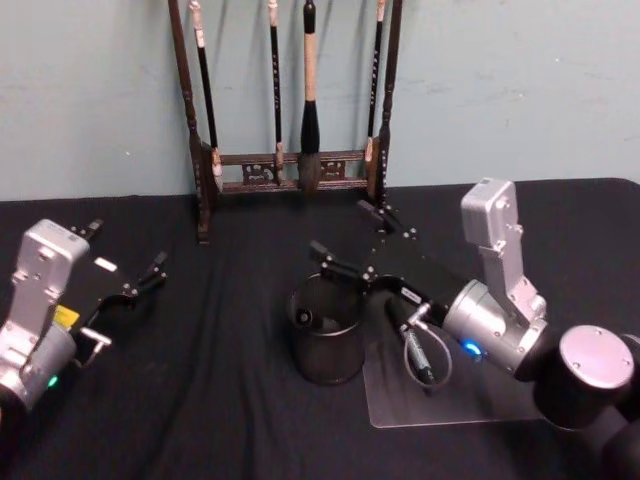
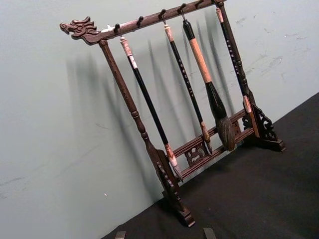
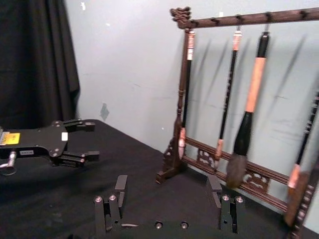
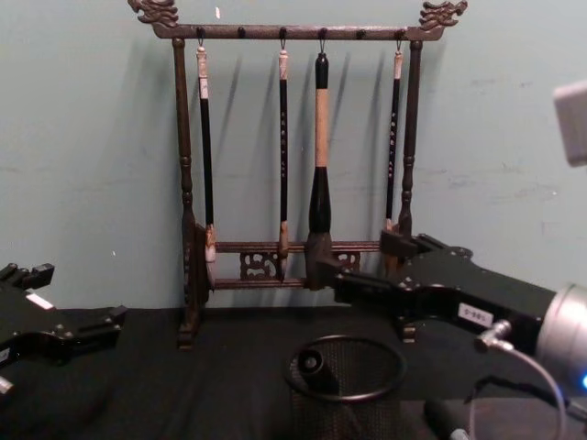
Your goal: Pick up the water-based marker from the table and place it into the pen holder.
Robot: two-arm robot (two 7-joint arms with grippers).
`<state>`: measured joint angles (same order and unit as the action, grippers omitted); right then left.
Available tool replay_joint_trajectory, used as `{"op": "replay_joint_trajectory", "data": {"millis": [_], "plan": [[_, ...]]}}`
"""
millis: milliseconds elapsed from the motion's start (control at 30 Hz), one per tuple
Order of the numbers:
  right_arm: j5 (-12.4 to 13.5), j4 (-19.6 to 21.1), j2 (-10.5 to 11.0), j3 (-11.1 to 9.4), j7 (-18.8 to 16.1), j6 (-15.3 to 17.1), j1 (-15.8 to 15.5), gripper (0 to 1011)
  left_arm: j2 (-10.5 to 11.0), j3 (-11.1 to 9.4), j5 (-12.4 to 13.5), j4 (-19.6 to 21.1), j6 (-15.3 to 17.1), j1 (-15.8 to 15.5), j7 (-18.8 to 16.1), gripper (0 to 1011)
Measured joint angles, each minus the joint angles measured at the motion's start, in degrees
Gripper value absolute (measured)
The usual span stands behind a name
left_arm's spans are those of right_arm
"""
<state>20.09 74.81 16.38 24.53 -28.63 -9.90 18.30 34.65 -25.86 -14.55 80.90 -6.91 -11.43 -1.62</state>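
Observation:
The black wire-mesh pen holder [image 1: 328,345] [image 4: 347,385] stands mid-table on the black cloth table [image 1: 220,400]. Inside it a dark, round-ended water-based marker [image 1: 303,318] [image 4: 312,360] leans against the wall on the holder's left side. My right gripper [image 1: 340,228] [image 4: 358,257] [image 3: 167,186] hovers open just above and behind the holder's rim, nothing between its fingers. At the table's left my left gripper [image 1: 127,247] [image 4: 73,295] [image 3: 82,139] is open and empty, well apart from the holder.
A tall dark wooden rack [image 1: 290,170] [image 4: 293,147] [image 2: 174,124] [image 3: 239,124] hung with several calligraphy brushes stands at the back against the wall. A clear plastic sheet [image 1: 450,405] lies on the cloth right of the holder, under my right arm.

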Motion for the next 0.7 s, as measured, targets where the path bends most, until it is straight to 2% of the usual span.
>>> {"op": "replay_joint_trajectory", "data": {"millis": [433,700], "plan": [[0.17,7.84,2.98,-3.29,4.31,3.84,-5.04,1002,0.00,0.00,0.00,0.00,0.00,0.00,0.00,1009],[-1.77,11.91,3.91,-5.11,8.15,6.59,-8.25,1002,0.00,0.00,0.00,0.00,0.00,0.00,0.00,1009]]}}
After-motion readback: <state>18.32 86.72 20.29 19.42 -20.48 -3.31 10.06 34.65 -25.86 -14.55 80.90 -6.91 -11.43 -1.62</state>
